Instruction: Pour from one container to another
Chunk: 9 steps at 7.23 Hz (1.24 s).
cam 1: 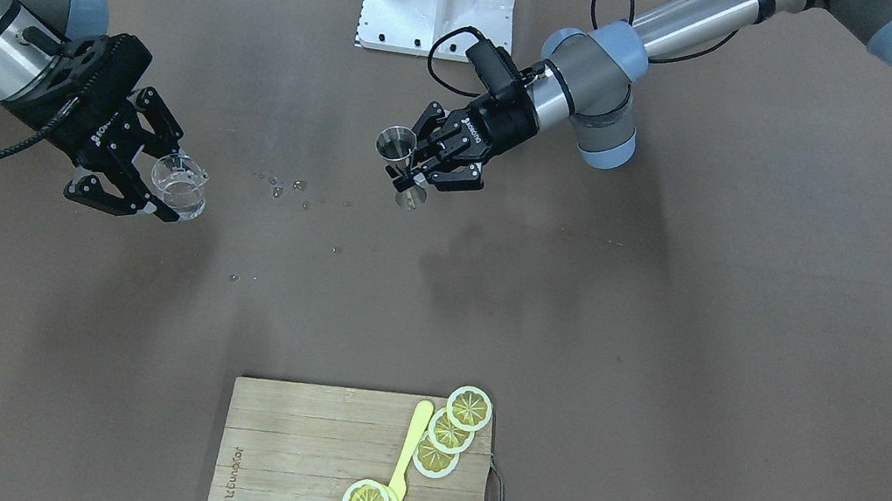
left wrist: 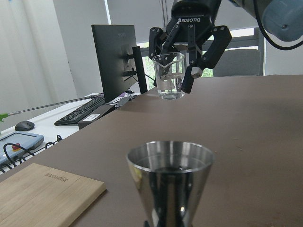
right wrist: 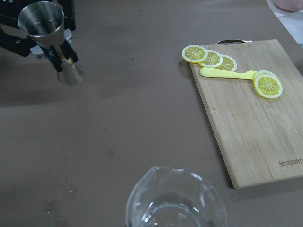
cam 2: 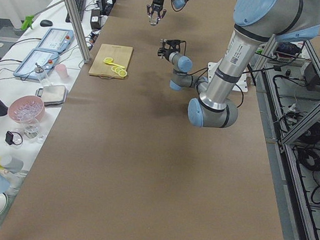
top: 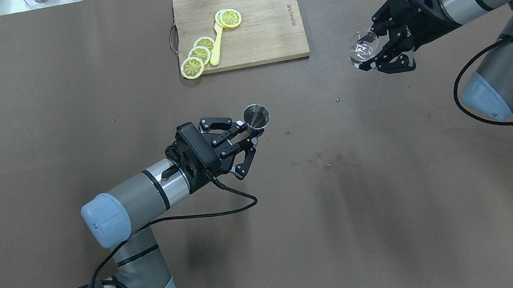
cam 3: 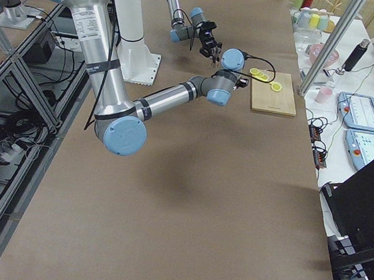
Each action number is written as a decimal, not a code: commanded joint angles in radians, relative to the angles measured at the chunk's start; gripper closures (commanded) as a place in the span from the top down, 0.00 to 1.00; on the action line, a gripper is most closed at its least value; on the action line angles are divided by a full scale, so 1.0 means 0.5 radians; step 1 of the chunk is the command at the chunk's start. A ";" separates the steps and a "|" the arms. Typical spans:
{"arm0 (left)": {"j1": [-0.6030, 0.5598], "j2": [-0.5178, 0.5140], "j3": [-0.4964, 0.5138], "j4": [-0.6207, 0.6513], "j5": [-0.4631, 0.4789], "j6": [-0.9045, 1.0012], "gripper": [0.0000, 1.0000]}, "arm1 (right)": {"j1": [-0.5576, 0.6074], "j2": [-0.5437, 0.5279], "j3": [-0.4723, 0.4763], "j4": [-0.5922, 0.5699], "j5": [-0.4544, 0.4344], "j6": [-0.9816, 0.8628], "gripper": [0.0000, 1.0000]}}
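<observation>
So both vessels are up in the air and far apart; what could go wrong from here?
1. The shiny steel hourglass jigger in the left tool has a small rim. If the small clear glass cup in the right tool arrives misaligned, the pour may miss. There are already droplets on the brown table.
2. The jigger looks pinched at its narrow waist, so a bump from the cup might tilt it.

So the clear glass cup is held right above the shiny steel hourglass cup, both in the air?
Not above: the overhead view shows the clear glass cup held well to one side of the shiny steel hourglass cup. Both are in the air.
</observation>
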 commanded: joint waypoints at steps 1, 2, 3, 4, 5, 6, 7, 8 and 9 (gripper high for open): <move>-0.001 0.000 0.000 0.003 0.000 0.000 0.00 | 0.014 0.016 0.160 -0.335 -0.022 -0.002 0.00; 0.002 0.000 0.000 0.003 0.000 0.000 0.00 | 0.008 0.032 0.222 -0.440 -0.068 -0.002 0.00; 0.002 0.000 0.000 0.003 0.000 0.000 0.00 | -0.010 0.065 0.256 -0.517 -0.123 -0.011 0.00; 0.002 0.000 0.000 0.003 0.000 0.000 0.00 | -0.029 0.120 0.265 -0.582 -0.166 -0.017 0.00; 0.002 0.000 0.000 0.003 0.000 0.000 0.00 | -0.129 0.142 0.384 -0.740 -0.334 -0.029 0.00; 0.002 0.000 0.000 0.003 0.000 0.000 0.00 | -0.245 0.139 0.491 -0.876 -0.536 -0.035 0.00; -0.001 0.000 0.000 0.003 0.000 0.000 0.00 | -0.301 0.172 0.514 -0.953 -0.620 -0.039 0.00; 0.002 -0.003 0.000 0.003 0.003 0.000 0.00 | -0.320 0.243 0.514 -1.054 -0.667 -0.039 0.00; 0.002 -0.003 0.003 0.003 0.000 0.000 0.00 | -0.351 0.301 0.514 -1.152 -0.725 -0.048 0.00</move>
